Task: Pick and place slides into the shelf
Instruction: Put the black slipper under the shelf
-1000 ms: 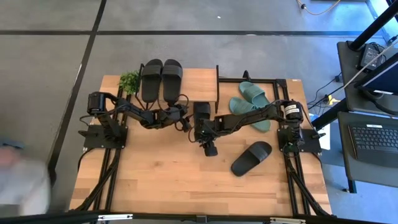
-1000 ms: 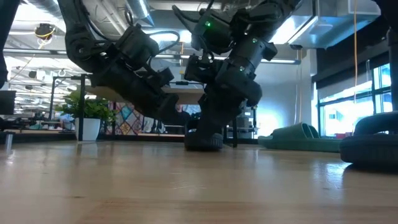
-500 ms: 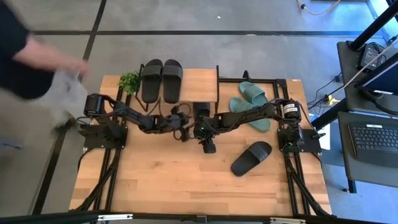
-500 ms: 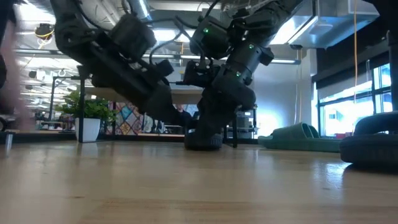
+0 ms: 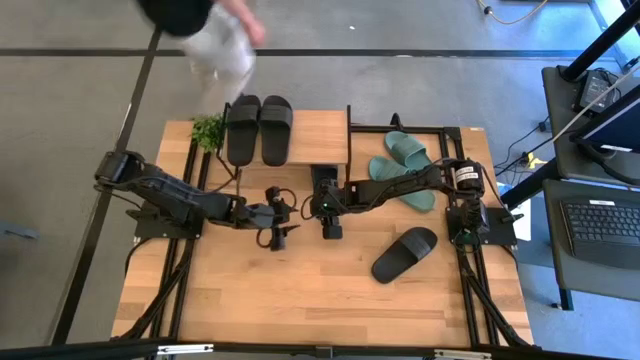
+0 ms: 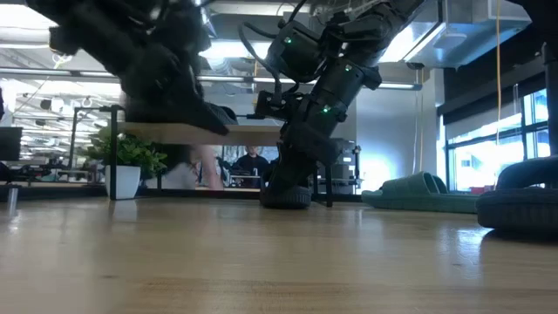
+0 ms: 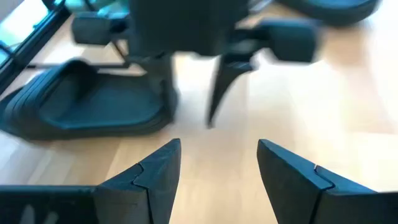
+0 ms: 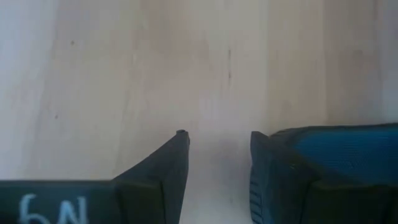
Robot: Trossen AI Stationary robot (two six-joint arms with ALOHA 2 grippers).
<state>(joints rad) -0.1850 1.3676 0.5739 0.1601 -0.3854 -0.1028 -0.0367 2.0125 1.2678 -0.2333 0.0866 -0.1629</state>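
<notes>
Change: left pincer (image 5: 280, 236) has drawn back from the black slide (image 5: 323, 183) at the shelf's (image 5: 318, 135) front edge toward the middle of the bench (image 5: 300, 300).
Left pincer: spread, empty.
Right pincer (image 5: 329, 226): spread partway, empty, hovering just in front of that slide.
Slides: two black on the shelf top, teal pair and one black on the bench's right side.
Meaning: this slide looks handed over to the right arm to grasp.

slides (image 5: 259, 128): black (two teal (image 5: 404, 165)) | shelf (image 5: 318, 136): light wood
</notes>
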